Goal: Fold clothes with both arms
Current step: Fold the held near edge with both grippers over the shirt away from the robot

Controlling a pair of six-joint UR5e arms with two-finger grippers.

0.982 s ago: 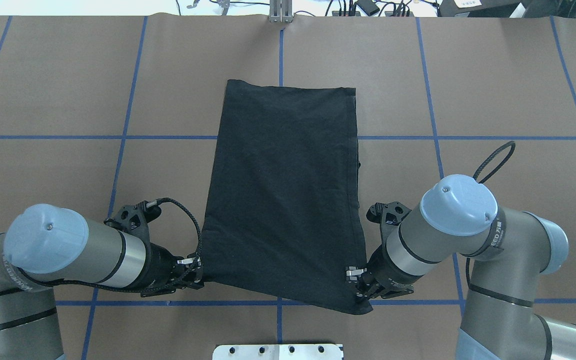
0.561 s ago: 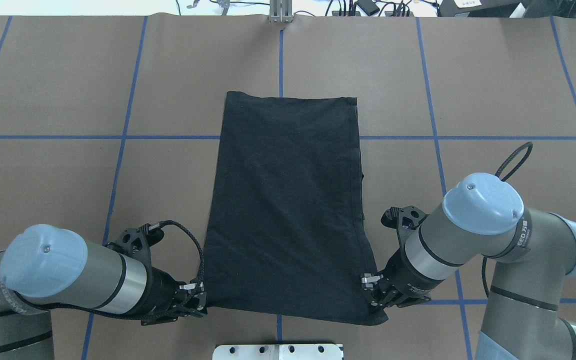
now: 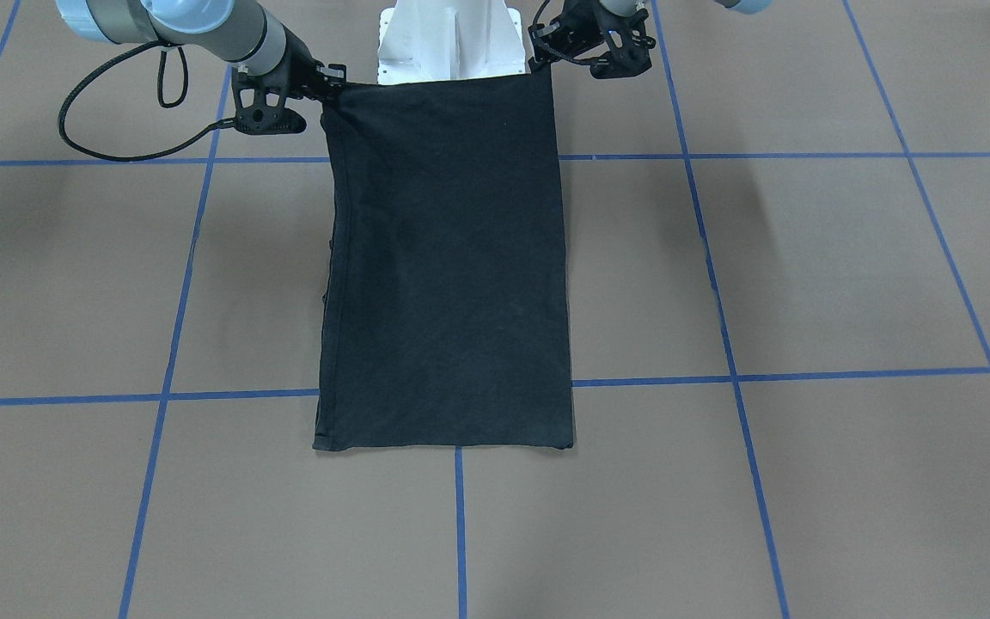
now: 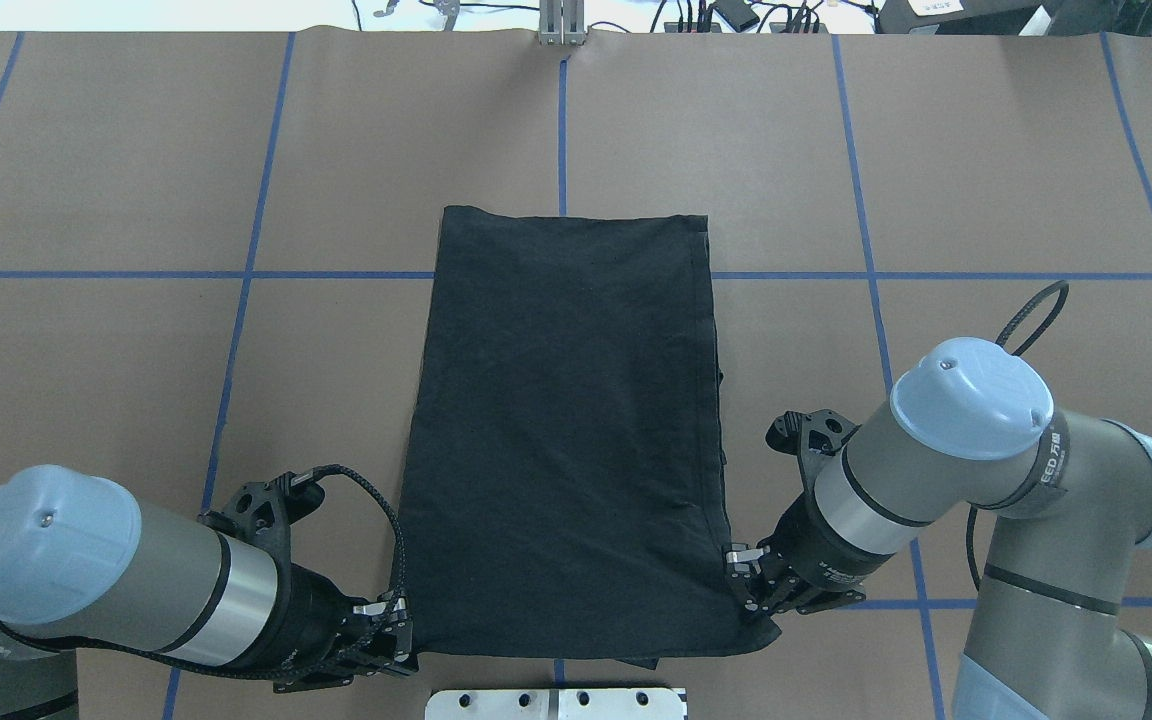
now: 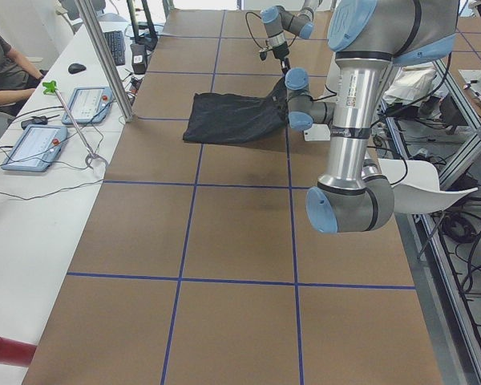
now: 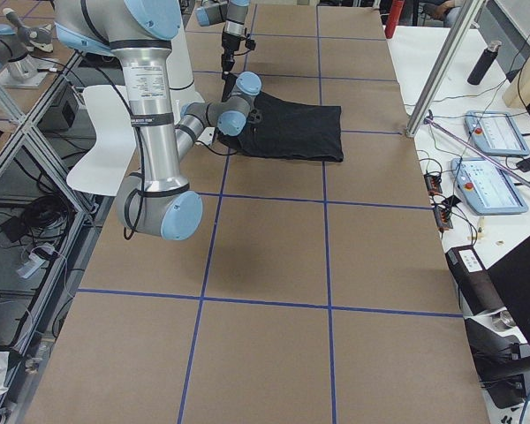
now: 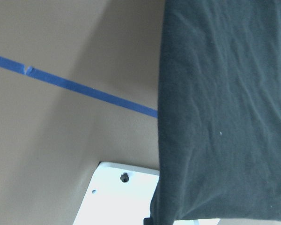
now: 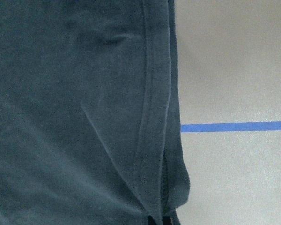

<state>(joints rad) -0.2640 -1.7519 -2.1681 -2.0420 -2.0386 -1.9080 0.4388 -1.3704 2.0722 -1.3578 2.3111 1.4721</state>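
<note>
T-shirt (image 4: pixel 566 430) pulled nearer, left hand (image 4: pixel 399 640) and right hand (image 4: pixel 748 596) pinching its corners

We look down on a brown worktop (image 4: pixel 116 400) gridded with blue tape lines (image 4: pixel 86 274). Along its far edge runs a white side table (image 5: pixel 16 241) carrying two control tablets (image 5: pixel 34 147), where a person (image 5: pixel 4 68) sits. A dark bottle (image 6: pixel 484 60) stands beyond a slanting metal post (image 6: pixel 442 66).

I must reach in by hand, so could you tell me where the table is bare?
The table is bare past the far edge of the black T-shirt and on both its sides. Crowded: the near edge, where left gripper and right gripper clamp its corners by the white base plate.
</note>
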